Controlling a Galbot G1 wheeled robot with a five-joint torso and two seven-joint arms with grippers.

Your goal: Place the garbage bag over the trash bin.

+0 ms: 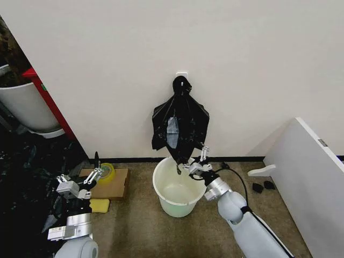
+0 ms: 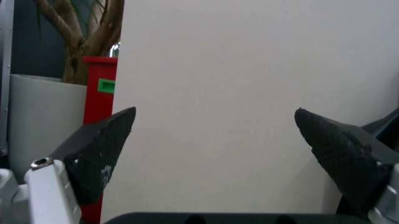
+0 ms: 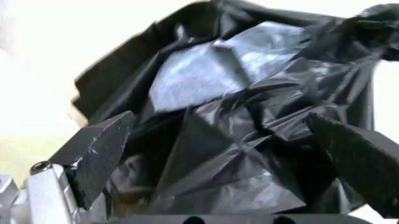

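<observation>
The right hand (image 1: 193, 163), fingers spread wide and holding nothing, sits at the lower hem of the glossy black plastic garbage bag (image 1: 179, 126) hanging on the wall. The round cream-white plastic trash bin (image 1: 178, 191) stands at the hand's seven o'clock. This looks like the reach-to-grasp step, next needing a pinch on probably one loose layer; the left hand (image 1: 94, 176), also open, idles well apart.

Plain off-white wall (image 1: 107, 64), black baseboard (image 1: 129, 159), brownish carpet floor (image 1: 140, 226), white panel (image 1: 312, 183) at right, red cabinet edge (image 1: 51, 105)

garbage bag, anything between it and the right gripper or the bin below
Nothing visible. The right gripper is open at the lower edge of the garbage bag, which hangs on the wall directly above the trash bin. The bin's mouth is open.
</observation>
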